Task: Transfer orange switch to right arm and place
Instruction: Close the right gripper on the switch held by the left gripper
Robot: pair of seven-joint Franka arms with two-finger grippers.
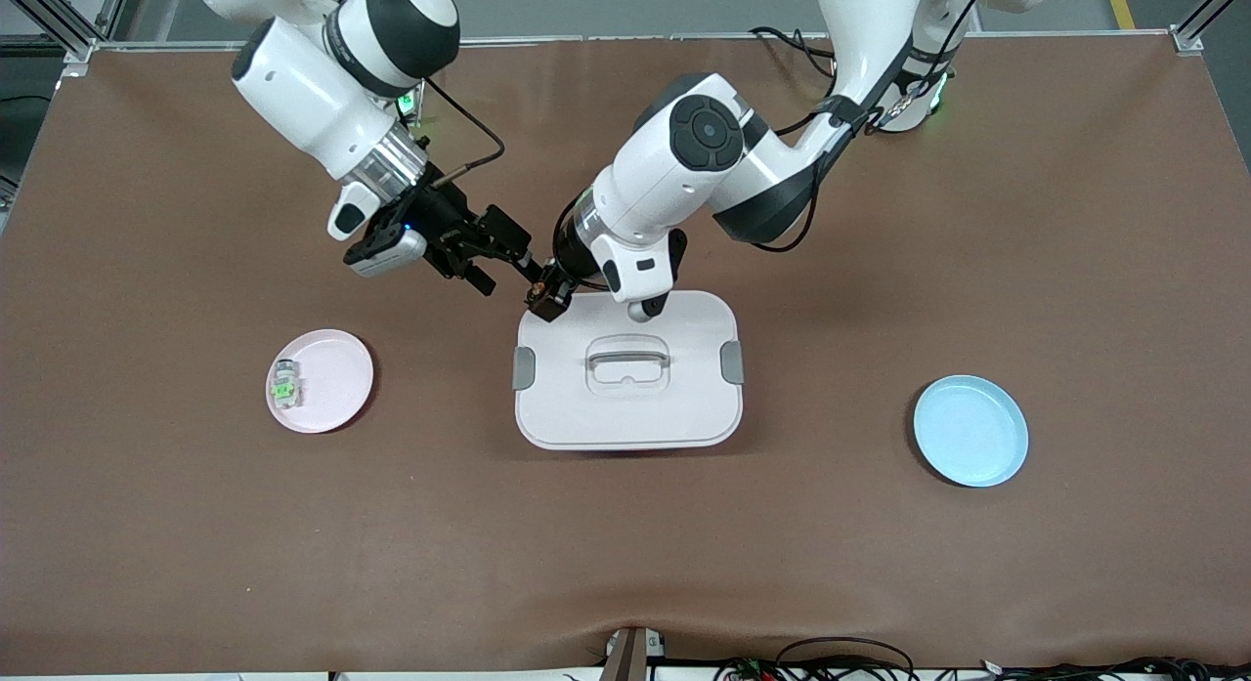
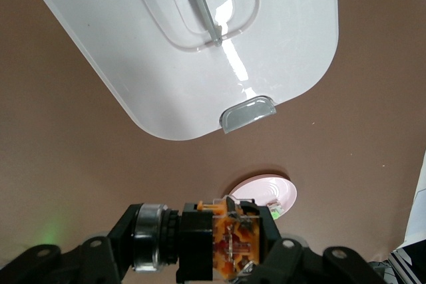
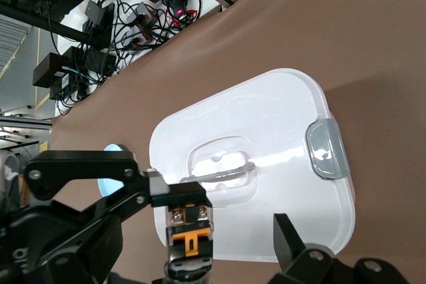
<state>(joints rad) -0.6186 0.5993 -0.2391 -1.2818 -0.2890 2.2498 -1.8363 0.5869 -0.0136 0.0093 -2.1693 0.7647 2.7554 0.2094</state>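
Brown cloth-covered table (image 1: 625,564), slightly rippled along the edge nearest the front camera, where cables trail past the rim. Nearest that camera sits a pale blue plate (image 1: 970,430) toward the left arm's end; a pink plate (image 1: 332,380) toward the right arm's end carries a small clear part with a green centre (image 1: 284,384). Between them, mid-table, a white lidded container (image 1: 674,407) with grey side latches and a recessed handle in the lid. Over the container's corner farthest from the camera, the left gripper (image 1: 543,295) is clamped on the orange switch (image 1: 539,291), black body with orange middle, held up in the air; the left wrist view shows the switch (image 2: 229,241) pinched between the fingers. Right gripper (image 1: 508,254) hangs just beside it with jaws spread wide, one fingertip close to the switch; whether they touch cannot be told. In the right wrist view the switch (image 3: 190,227) sits between the open fingers. Aluminium frame corners, grey floor and power bricks with cables surround the table.
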